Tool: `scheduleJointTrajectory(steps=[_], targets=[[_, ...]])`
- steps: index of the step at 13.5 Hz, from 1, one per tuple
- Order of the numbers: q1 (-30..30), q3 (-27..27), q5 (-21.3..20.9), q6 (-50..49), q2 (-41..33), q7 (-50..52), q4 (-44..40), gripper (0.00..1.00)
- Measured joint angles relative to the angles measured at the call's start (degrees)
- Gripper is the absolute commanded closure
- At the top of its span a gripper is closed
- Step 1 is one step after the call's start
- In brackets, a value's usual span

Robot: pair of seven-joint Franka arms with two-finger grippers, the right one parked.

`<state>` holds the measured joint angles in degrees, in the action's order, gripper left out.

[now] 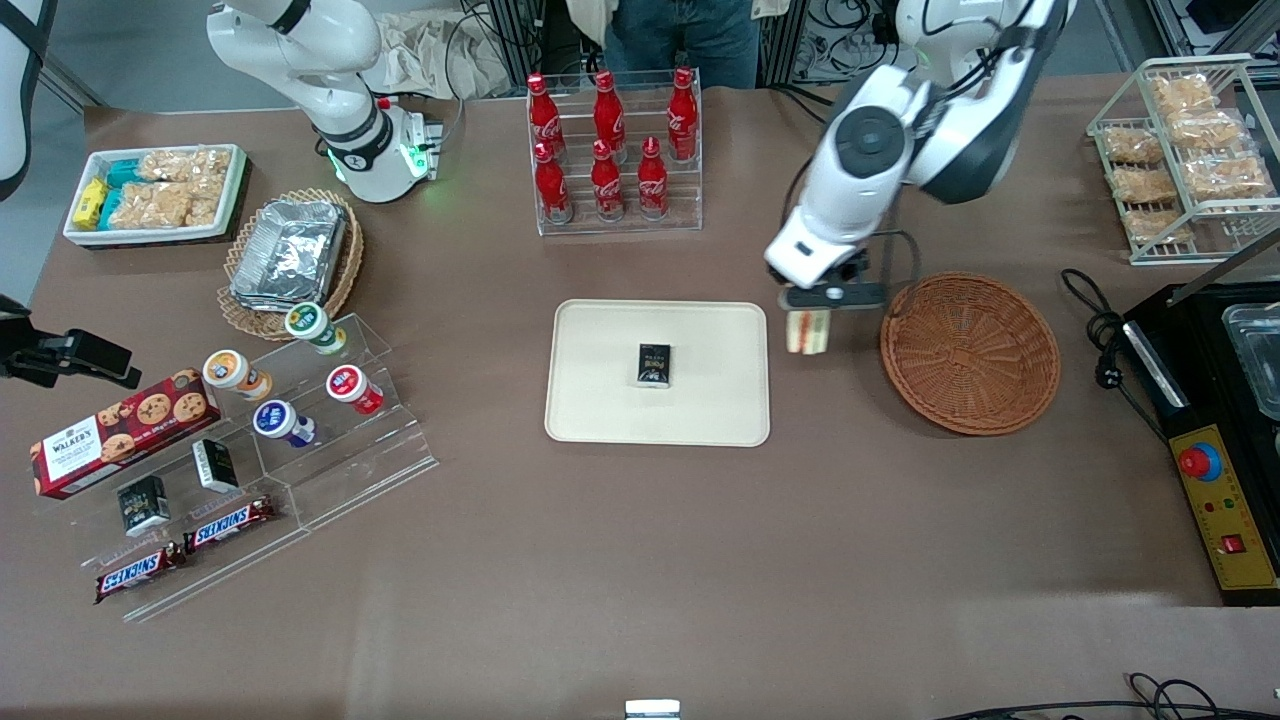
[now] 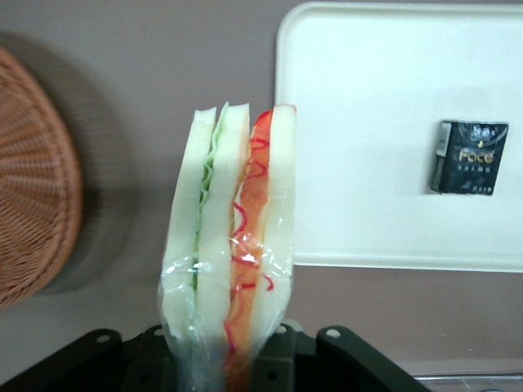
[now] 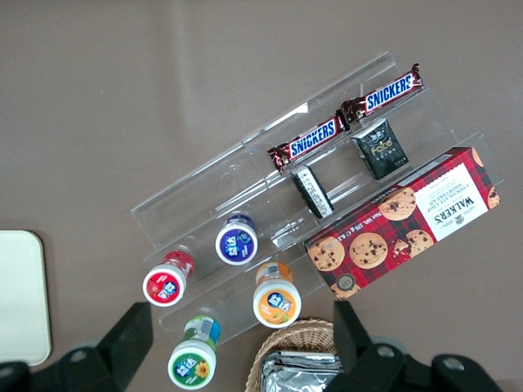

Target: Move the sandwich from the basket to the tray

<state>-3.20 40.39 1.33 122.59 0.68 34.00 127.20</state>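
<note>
Sandwich [image 1: 808, 331] clamped in hand [image 1: 822, 300], between basket [image 1: 970, 352], tray [image 1: 600, 420].

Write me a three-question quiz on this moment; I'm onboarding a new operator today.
1. True or false: the sandwich lies in the basket.
2. What already sits on the tray?
A) a small black packet
B) a cola bottle
C) nothing
3. Fill in: the gripper hangs between the tray and the ____.

Key:
1. False; the gripper holds it above the table.
2. A, the small black packet.
3. Basket.
</note>
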Motion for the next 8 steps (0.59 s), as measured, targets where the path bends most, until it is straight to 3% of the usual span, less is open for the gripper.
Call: scheduleJointTrajectory(steps=[3, 8], targets=[[1.56, 0.4, -6.34, 6.71, 7.61, 2.08, 0.03, 1.0], [1.67, 0.21, -24.33, 15.48, 22.78, 14.14, -2.31, 1.0]])
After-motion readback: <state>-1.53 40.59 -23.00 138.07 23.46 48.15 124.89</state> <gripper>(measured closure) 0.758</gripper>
